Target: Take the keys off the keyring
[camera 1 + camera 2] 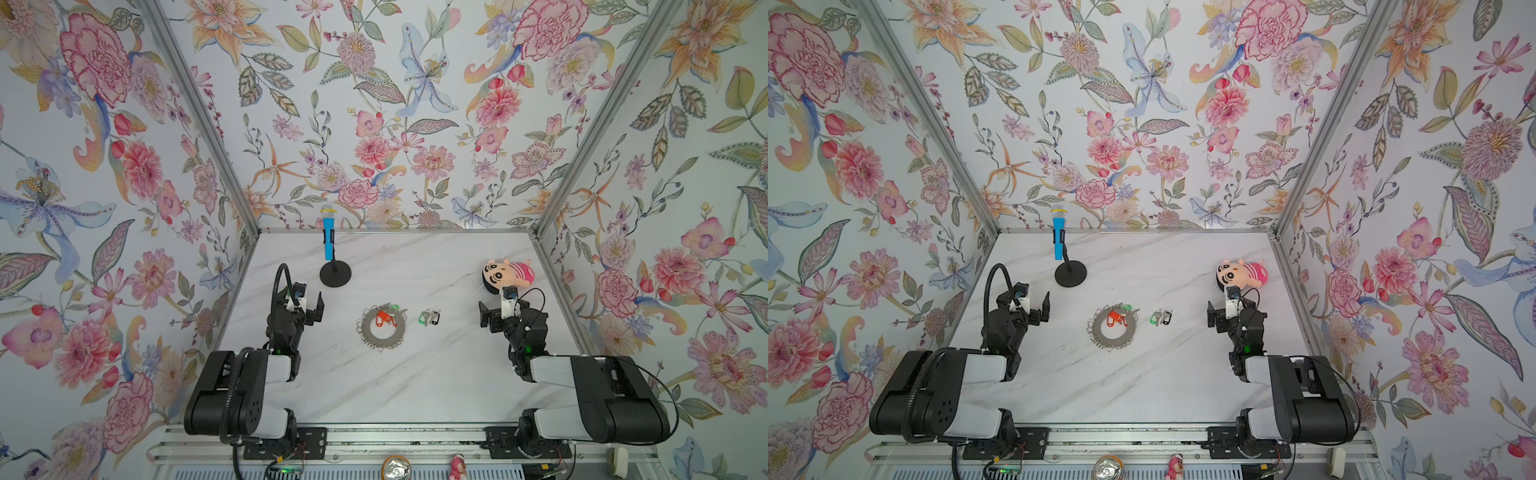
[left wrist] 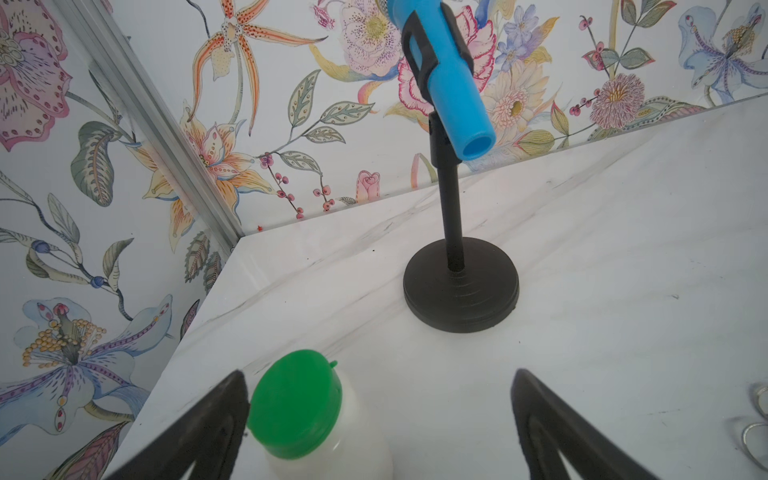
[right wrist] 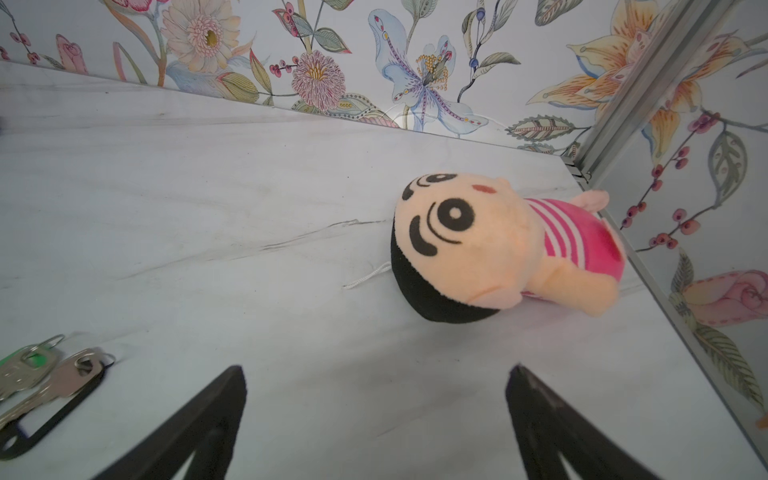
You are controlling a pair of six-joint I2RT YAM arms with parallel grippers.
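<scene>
When checked in both top views, found keyring [image 1: 368,331] [image 1: 1100,331] flat at mid-bench [image 1: 415,382], touched by neither arm. Spotted keys [image 1: 384,318] with orange-red tags heaped on its far rim, green tag just behind; too small to tell whether hooked into the wire loops or only lying on them. Noted loose keys [image 1: 429,318], green and black tags, near the ring on the right arm's side, apart from it; same loose keys [image 3: 45,374] cut off at frame edge in right wrist view. Logged left tool [image 1: 314,308] released, jaws spread wide, gripping nothing; only fingertips [image 2: 224,415] visible in left wrist view. Saw white bottle [image 2: 328,453] with green cap [image 2: 297,405] close against one finger, contact unclear, body cut off; not made out from above. Logged right tool [image 1: 487,318] released too, empty, facing plush doll [image 3: 498,249]. Noted blue microphone [image 2: 446,79] on black stand [image 2: 461,295], head cropped out of left wrist view.
</scene>
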